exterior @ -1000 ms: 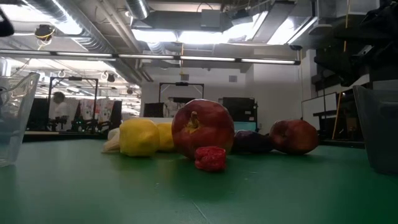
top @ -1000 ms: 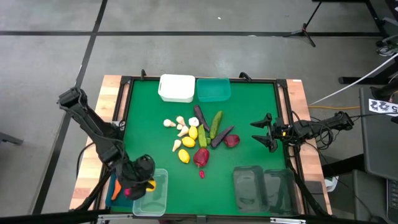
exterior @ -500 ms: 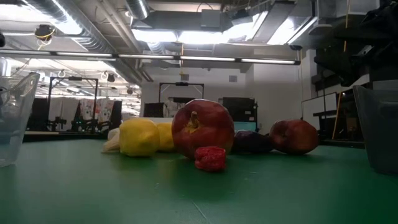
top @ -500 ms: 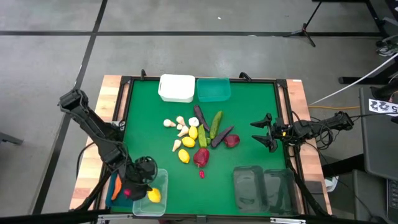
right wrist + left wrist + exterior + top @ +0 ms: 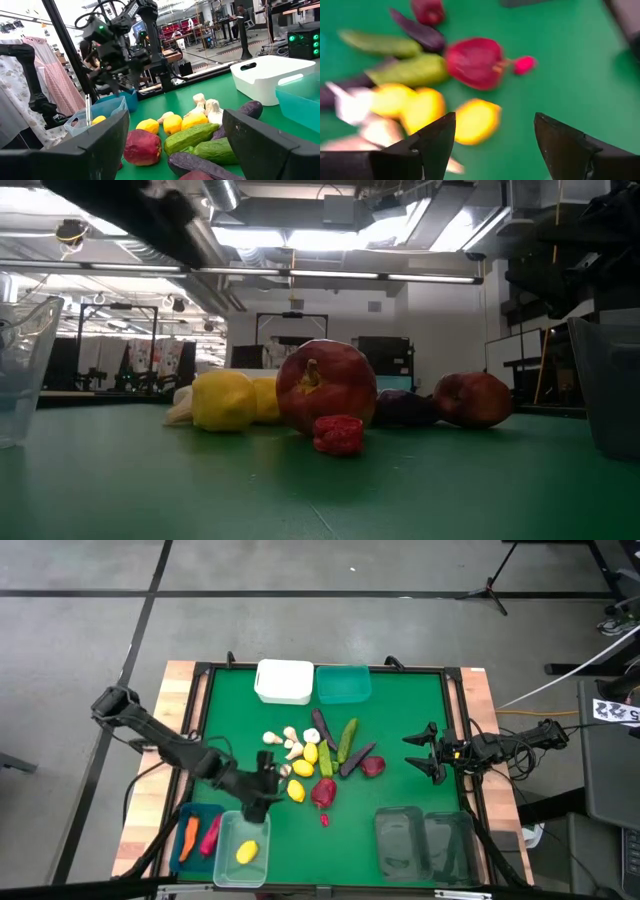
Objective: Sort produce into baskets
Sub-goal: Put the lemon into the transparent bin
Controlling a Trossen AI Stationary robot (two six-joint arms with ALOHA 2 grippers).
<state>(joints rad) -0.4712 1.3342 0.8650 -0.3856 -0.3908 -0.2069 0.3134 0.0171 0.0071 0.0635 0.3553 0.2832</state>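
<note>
A green-topped counter [image 5: 400,730] seen from above holds a heap of small toy produce at its middle, with plastic baskets along two edges. The step in hand looks like the reach for the next piece: one yellow toy lemon [image 5: 247,853] already lies in the clear pale green basket [image 5: 243,850], and an orange carrot [image 5: 188,837] and a red chilli [image 5: 210,836] lie in the blue basket [image 5: 197,838] just beside it. The left pincer [image 5: 266,787] hangs above the counter between those baskets and the heap, its two dark fingers [image 5: 431,145] spread apart and holding nothing. In the left wrist view a loose yellow lemon [image 5: 476,121] shows between the fingertips, with a large red apple [image 5: 474,62] and a small red chilli [image 5: 525,64] beyond it, and green cucumbers [image 5: 410,71] and a purple eggplant [image 5: 419,32] to the side. The next move likely calls for lowering the fingers on either side of that lemon and closing, without nudging the two lemons touching each other close by. The right pincer [image 5: 428,752] waits over the counter's right side, well apart from the heap, fingers spread and empty. A white basket [image 5: 283,681] and a teal basket [image 5: 343,683] stand at the far edge, and two smoky dark baskets [image 5: 423,842] stand at the near right.
</note>
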